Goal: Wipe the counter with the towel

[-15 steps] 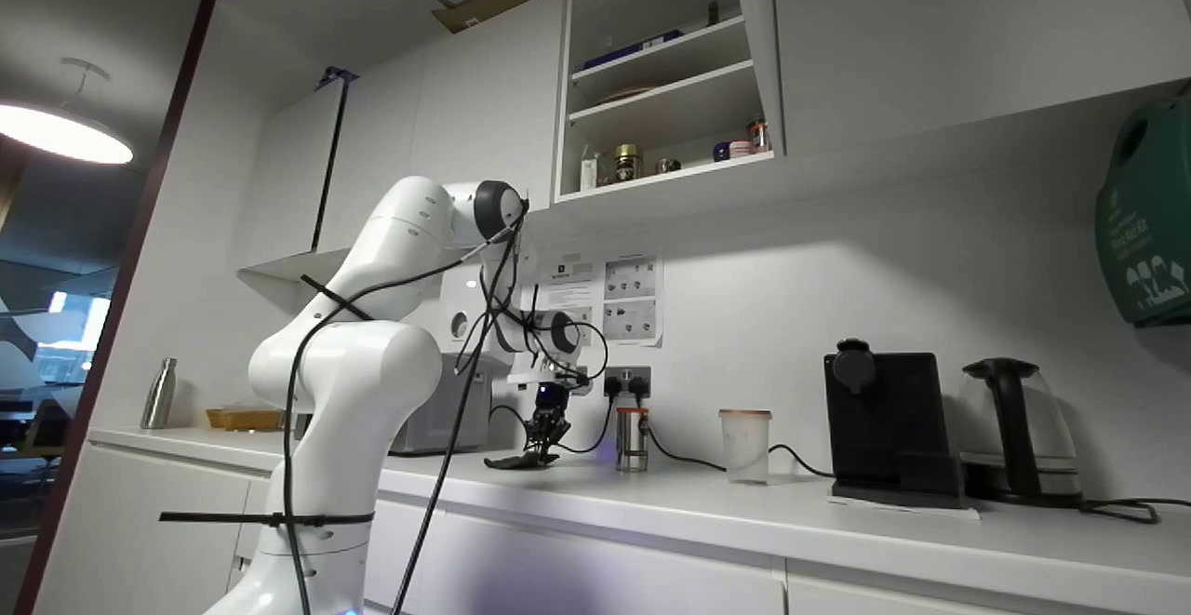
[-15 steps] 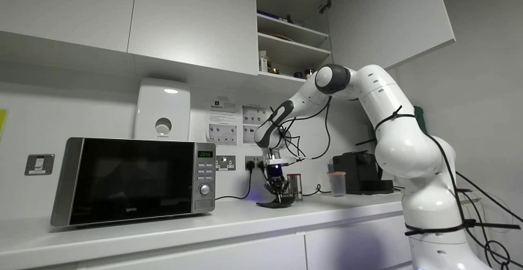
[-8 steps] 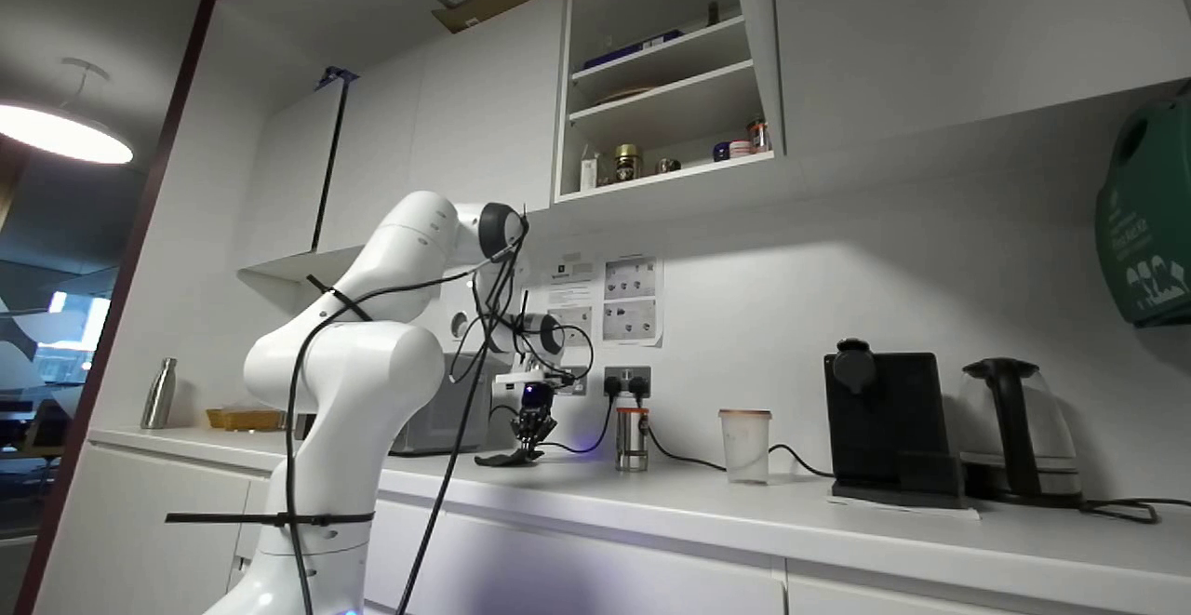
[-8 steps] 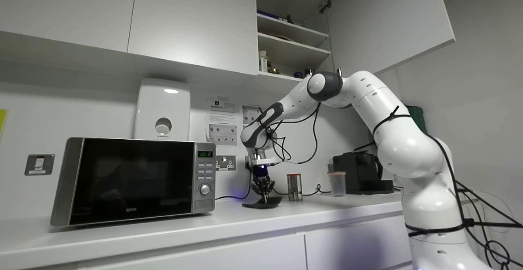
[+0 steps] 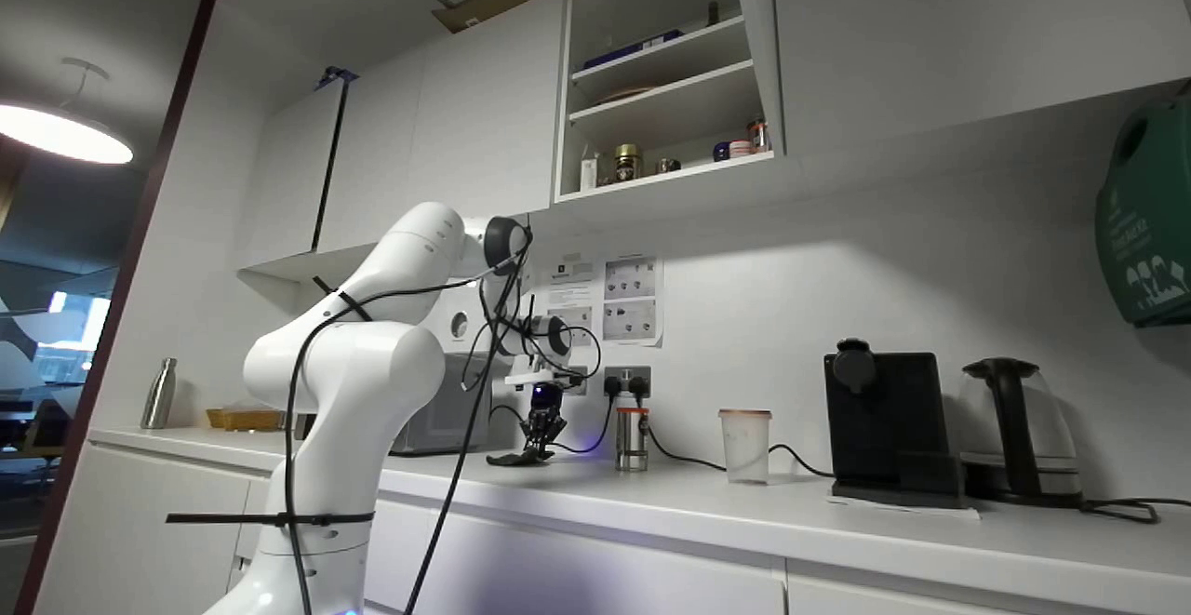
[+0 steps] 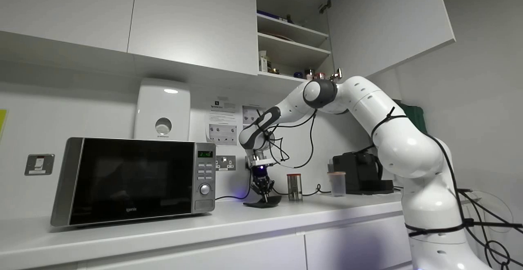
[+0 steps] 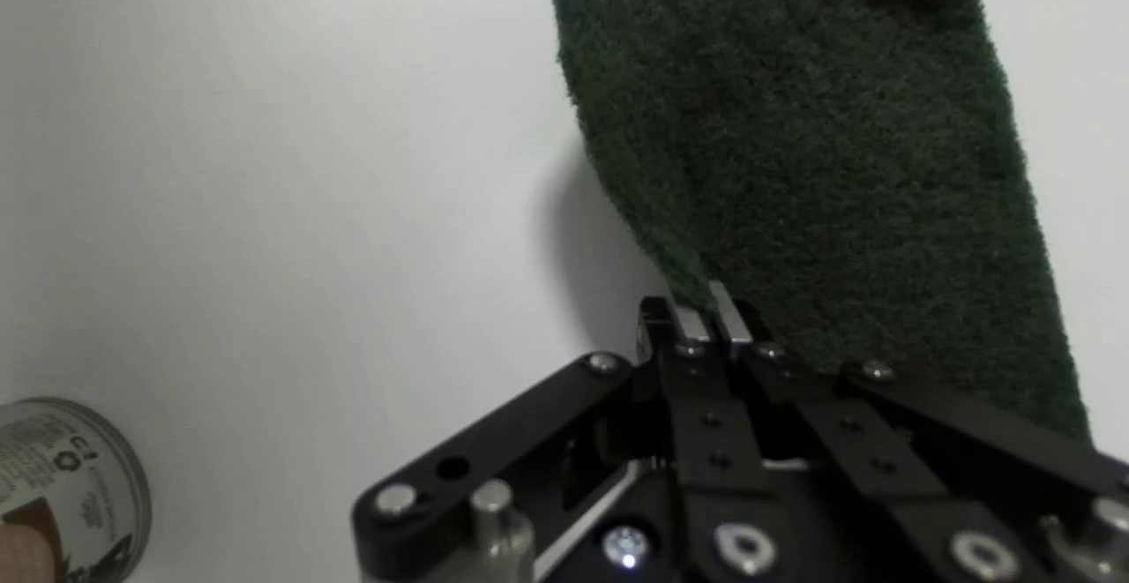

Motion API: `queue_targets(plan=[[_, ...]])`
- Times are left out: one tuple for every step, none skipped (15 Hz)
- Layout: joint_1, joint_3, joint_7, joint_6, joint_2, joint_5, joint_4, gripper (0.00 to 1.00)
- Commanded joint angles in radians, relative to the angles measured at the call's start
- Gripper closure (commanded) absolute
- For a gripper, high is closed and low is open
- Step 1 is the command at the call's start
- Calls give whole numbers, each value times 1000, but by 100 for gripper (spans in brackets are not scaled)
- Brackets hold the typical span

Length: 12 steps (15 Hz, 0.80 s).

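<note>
The gripper (image 7: pixel 706 310) points down over the counter (image 6: pixel 229 213), its fingertips (image 7: pixel 732 314) clamped together on one edge of the dark towel (image 7: pixel 864 151). The towel lies on the counter with the pinched edge raised; in an exterior view it sits between microwave (image 6: pixel 132 180) and tin (image 6: pixel 294 187), apart from both. Beyond the tin, in order, stand tub (image 5: pixel 745 447), coffee machine (image 5: pixel 889 424) and kettle (image 5: pixel 1019 434).

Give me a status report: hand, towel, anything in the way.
Hand shut on towel. Towel on counter, partly raised near the pinch. Possible obstacle: upright metal canister close by, not touching towel.
</note>
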Motion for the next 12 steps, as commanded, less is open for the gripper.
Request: queue_targets(plan=[[0,2,2,-54,25,-19,56,99],[5,5,4,-57,30,-19,65,99],[13,10,6,-63,38,-19,77,99],[20,14,7,-66,43,-19,85,99],[30,19,9,-71,52,-19,95,99],[39,26,8,-75,62,-17,107,99],[49,32,8,-79,72,-17,120,99],[58,37,6,-87,81,-17,132,99],[71,42,4,-94,89,-19,144,99],[81,47,1,-101,97,-20,158,99],[89,52,-3,-105,102,-17,169,99],[99,58,-8,-109,107,-18,177,99]])
